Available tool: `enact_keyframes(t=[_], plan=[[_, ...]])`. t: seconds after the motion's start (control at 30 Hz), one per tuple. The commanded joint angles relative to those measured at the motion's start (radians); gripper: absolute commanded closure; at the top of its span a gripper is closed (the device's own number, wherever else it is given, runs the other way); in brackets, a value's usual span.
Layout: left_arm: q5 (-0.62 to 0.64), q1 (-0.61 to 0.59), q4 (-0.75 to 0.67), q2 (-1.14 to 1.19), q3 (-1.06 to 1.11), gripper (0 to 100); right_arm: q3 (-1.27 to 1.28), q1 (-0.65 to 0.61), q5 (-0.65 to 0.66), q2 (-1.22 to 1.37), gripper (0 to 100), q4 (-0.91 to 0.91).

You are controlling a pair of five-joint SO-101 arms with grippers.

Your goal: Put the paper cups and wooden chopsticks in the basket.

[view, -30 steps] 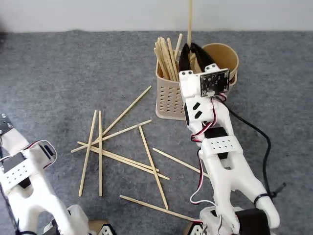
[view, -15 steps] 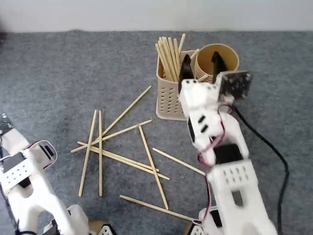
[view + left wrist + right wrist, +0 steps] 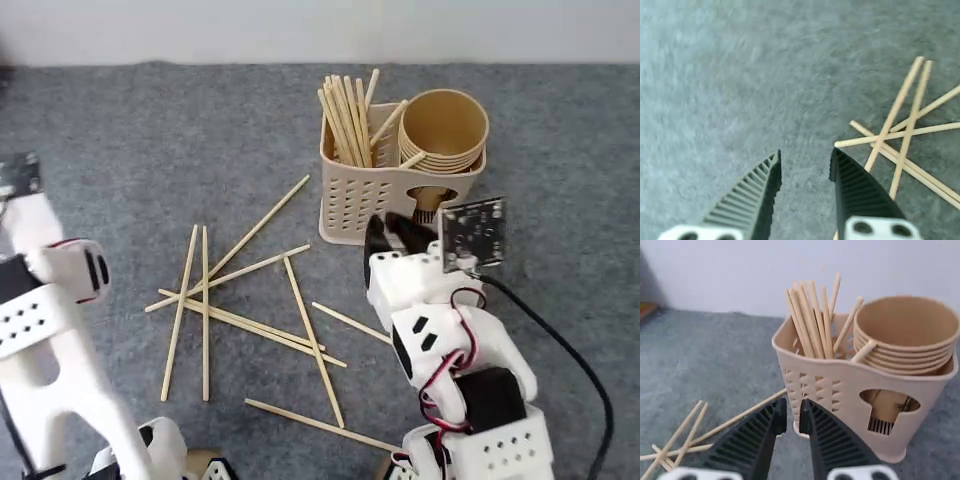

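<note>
My right pincer (image 3: 792,409) is drawn to a narrow slit with nothing in it and sits just short of the near wall of the basket (image 3: 840,385), apart from it. Past that wall and off to the pincer's right, the paper cups (image 3: 907,325) stand stacked in one compartment. The wooden chopsticks (image 3: 807,325) stand in the compartment beside them, their tips above the rim, one leaning onto the cups' edge. To this pincer's left, loose chopsticks (image 3: 250,320) lie crossed on the grey mat (image 3: 150,130), one end close by. My left pincer (image 3: 805,155) is partly open and empty over bare mat. The loose sticks' ends lie just beyond one fingertip, on the side toward my right arm, with open mat ahead and on the other side
</note>
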Motion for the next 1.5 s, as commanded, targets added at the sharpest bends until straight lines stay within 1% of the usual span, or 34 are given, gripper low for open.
enact_keyframes(t=[0.0, 0.07, 0.17, 0.27, 0.37, 0.6, 0.83, 1.07, 1.27, 1.37, 1.47], plan=[[-0.038, 0.1, -0.017, -0.003, -0.061, 84, 0.057, -0.002, -0.012, 0.002, 94.3, -0.008], [-0.038, 0.15, -0.02, 0.008, -0.061, 82, 0.123, -0.002, -0.014, -0.002, 94.5, -0.07], [-0.035, 0.224, -0.025, 0.077, -0.087, 79, 0.25, -0.007, -0.014, -0.001, 94.5, -0.217], [-0.035, 0.279, -0.023, 0.21, -0.153, 79, 0.361, -0.022, -0.005, -0.002, 94.5, -0.375], [-0.038, 0.316, -0.023, 0.382, -0.252, 79, 0.411, -0.035, -0.005, -0.002, 94.5, -0.455], [-0.04, 0.364, -0.018, 0.75, -0.503, 79, 0.422, -0.039, -0.005, -0.002, 94.5, -0.464], [-0.041, 0.373, -0.017, 0.987, -0.659, 79, 0.422, -0.039, -0.005, -0.002, 94.5, -0.464], [-0.04, 0.374, -0.012, 1.023, -0.677, 80, 0.422, -0.035, -0.005, -0.001, 94.5, -0.464], [-0.04, 0.4, 0.006, 1.03, -0.677, 93, 0.422, -0.033, -0.005, -0.002, 94.5, -0.464], [-0.037, 0.42, 0.006, 1.036, -0.671, 95, 0.423, -0.033, -0.005, -0.002, 94.5, -0.464], [-0.037, 0.425, 0.003, 1.045, -0.667, 95, 0.423, -0.033, -0.005, -0.002, 94.5, -0.463]])
